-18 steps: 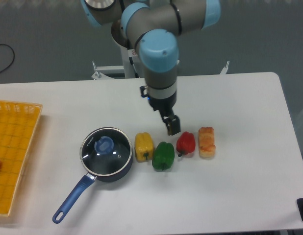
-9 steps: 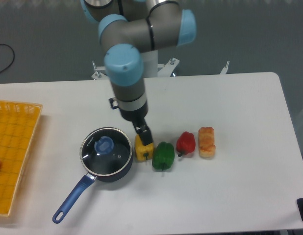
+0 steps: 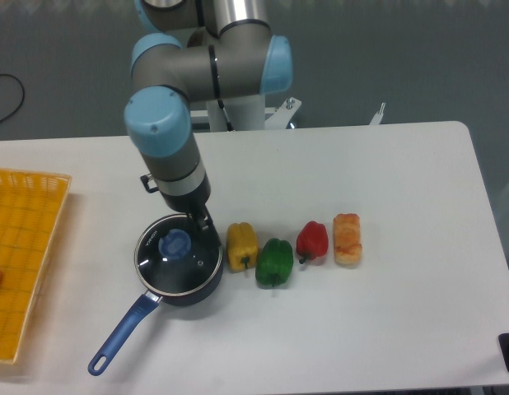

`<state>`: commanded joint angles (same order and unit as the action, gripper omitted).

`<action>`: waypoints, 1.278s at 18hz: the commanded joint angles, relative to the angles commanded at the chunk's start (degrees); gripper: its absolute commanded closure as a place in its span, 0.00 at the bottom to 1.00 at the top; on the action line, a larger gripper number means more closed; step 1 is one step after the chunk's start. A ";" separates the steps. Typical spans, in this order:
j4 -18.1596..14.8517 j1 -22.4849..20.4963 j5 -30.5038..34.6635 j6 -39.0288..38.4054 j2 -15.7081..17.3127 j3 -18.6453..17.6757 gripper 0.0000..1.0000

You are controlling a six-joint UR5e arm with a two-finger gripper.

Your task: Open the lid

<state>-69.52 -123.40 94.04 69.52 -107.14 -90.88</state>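
The round glass lid (image 3: pixel 179 258) with a silver rim and a light-blue knob (image 3: pixel 174 243) sits closed on the dark-blue saucepan (image 3: pixel 207 284), whose long blue handle (image 3: pixel 121 333) points to the lower left. My gripper (image 3: pixel 202 224) hangs over the pan's far right rim, just up and right of the knob. Its fingers are dark and mostly hidden under the wrist, so I cannot tell if they are open or shut. Nothing shows in them.
A yellow pepper (image 3: pixel 242 246), a green pepper (image 3: pixel 275 262), a red pepper (image 3: pixel 312 241) and a piece of bread (image 3: pixel 347 239) lie in a row right of the pan. An orange basket (image 3: pixel 20 259) stands at the left table edge.
My arm has swung left, from above the red pepper, past the yellow pepper, to over the pan's rim. The lid and pan have not moved.
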 joint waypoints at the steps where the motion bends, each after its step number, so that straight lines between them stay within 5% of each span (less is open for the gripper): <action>1: -0.09 0.26 -0.09 -0.35 -0.52 0.17 0.00; 23: 2.81 2.02 -0.35 0.34 -5.36 0.53 0.00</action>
<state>-66.71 -121.38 93.69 69.87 -112.50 -90.35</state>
